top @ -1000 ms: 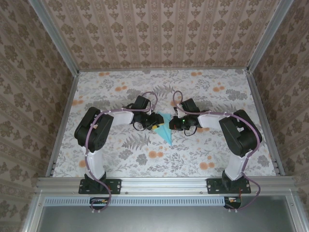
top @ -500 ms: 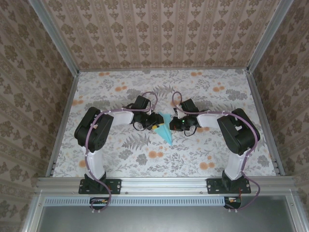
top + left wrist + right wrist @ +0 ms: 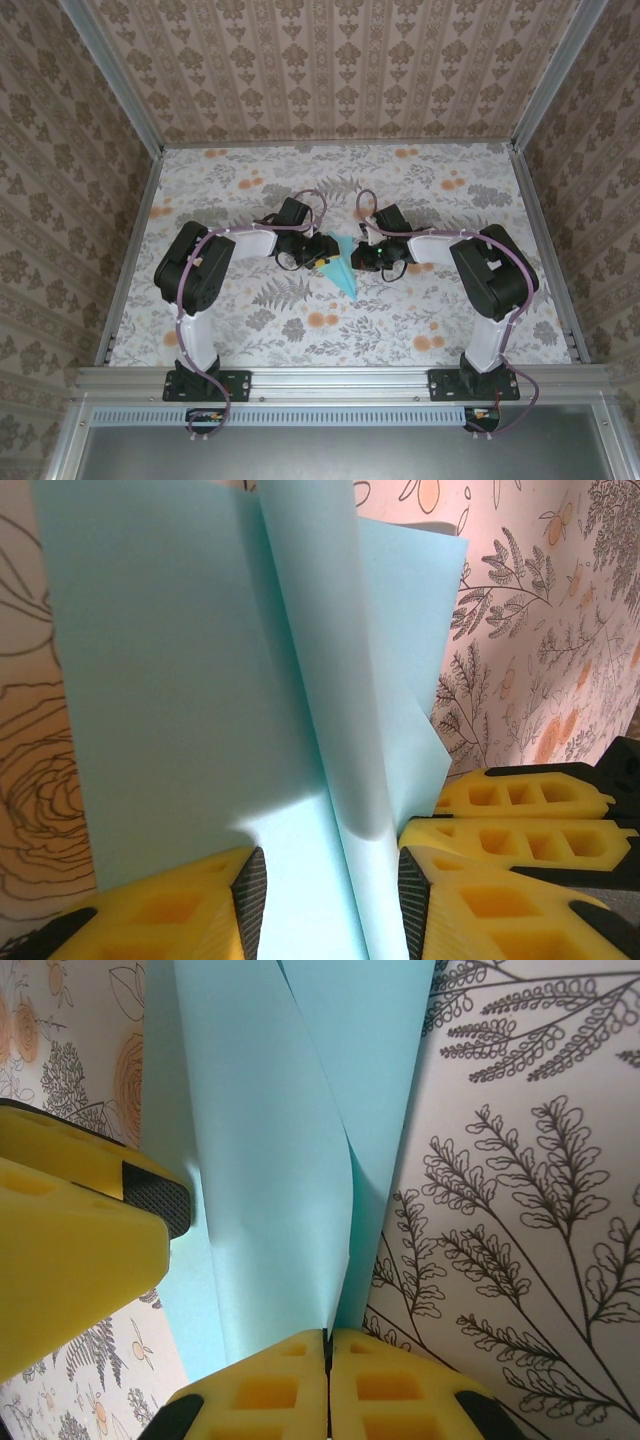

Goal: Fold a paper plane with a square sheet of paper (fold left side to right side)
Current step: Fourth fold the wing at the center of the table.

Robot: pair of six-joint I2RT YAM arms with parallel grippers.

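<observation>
Right end effector (image 3: pixel 327 1345) is clamped shut on an edge of the paper plane (image 3: pixel 270 1160). Left end effector (image 3: pixel 330 895) has its 2 fingers apart, straddling a raised fold; can't tell if they touch it. The plane sits mid tabletop (image 3: pixel 420 190), with its wide end partly hidden between both wrists from above.

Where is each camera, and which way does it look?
Top: high behind the robot, looking down at the floral table; left arm and right arm show.
Left wrist: on the left arm, facing the paper plane; left hand at the bottom.
Right wrist: on the right arm, facing the paper plane; right hand at the bottom.
Shared: all see the paper plane.
</observation>
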